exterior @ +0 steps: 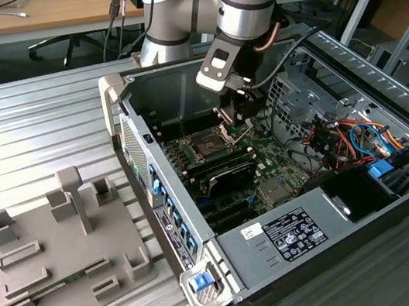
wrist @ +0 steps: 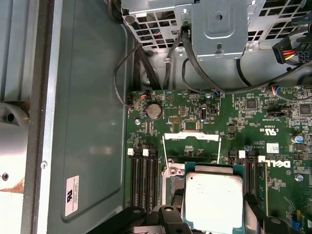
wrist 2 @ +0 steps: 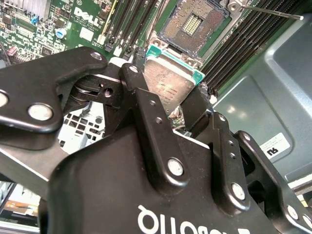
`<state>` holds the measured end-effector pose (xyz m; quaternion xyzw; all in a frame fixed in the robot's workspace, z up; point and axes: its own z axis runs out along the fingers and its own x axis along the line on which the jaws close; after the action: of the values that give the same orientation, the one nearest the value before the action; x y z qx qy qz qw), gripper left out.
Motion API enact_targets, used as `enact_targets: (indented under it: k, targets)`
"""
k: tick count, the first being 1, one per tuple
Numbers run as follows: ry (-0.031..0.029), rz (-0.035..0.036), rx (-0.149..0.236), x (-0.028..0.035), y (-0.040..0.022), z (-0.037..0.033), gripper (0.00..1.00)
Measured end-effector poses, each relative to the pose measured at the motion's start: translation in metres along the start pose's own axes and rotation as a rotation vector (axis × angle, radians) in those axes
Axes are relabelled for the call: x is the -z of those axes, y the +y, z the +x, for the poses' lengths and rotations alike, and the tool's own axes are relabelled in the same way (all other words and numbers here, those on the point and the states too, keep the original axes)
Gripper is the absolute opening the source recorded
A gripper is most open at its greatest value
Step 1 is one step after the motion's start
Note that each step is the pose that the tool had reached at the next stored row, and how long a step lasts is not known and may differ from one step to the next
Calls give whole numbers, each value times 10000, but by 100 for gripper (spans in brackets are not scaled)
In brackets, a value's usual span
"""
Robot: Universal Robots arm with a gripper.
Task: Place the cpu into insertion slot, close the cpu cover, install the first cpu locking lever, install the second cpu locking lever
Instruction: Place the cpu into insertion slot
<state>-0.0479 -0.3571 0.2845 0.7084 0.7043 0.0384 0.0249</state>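
Note:
My gripper (exterior: 237, 120) hangs inside the open computer case, just above the motherboard, and is shut on the cpu (wrist 2: 168, 83). The cpu is a flat silver-topped chip with a green edge, pinched by its sides between the black fingers (wrist 2: 141, 97). In the first wrist view the cpu (wrist: 213, 197) hovers over the board, covering part of the insertion slot (wrist: 173, 181). The insertion slot (wrist 2: 192, 23) lies bare, its contact field showing. The cpu cover (wrist: 191, 138) stands swung open at the slot's far side. A thin locking lever (wrist 2: 273, 10) sticks out beside the slot.
Black memory slots (wrist: 144, 178) flank the socket on both sides. A drive cage (wrist: 214, 24) and loose cables (exterior: 343, 137) sit close by inside the case (exterior: 281, 234). A grey fixture tray (exterior: 57, 256) lies on the table at the exterior view's left.

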Motion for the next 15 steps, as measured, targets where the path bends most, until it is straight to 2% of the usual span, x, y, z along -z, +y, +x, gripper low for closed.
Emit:
enact_targets:
  k: [15]
  targets:
    - [-2, 1, 0, -21, -15, 33, 55]
